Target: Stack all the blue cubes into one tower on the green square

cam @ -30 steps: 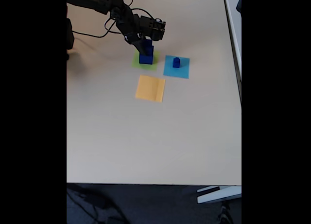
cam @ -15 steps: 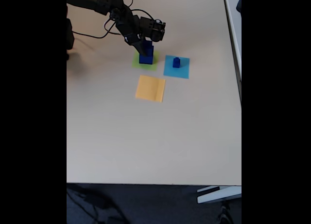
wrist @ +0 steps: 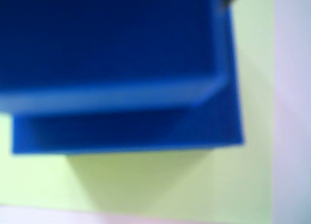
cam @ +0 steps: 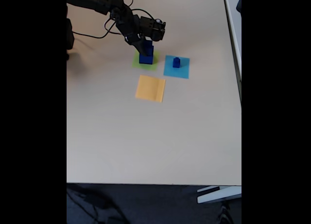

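Now, cube stack [cam: 146, 55]: sitting on the green square [cam: 138, 62], directly under the gripper [cam: 145, 44].
Gripper jaws: cannot tell if they are gripping.

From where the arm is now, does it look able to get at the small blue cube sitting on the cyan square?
Probably yes. The small blue cube stands alone on the cyan square, beside the green square where the gripper is at the stacked blue cubes, with nothing between.

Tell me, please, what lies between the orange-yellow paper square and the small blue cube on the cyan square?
In the fixed view, only bare table and cyan square paper lie between the orange-yellow square and the small blue cube.
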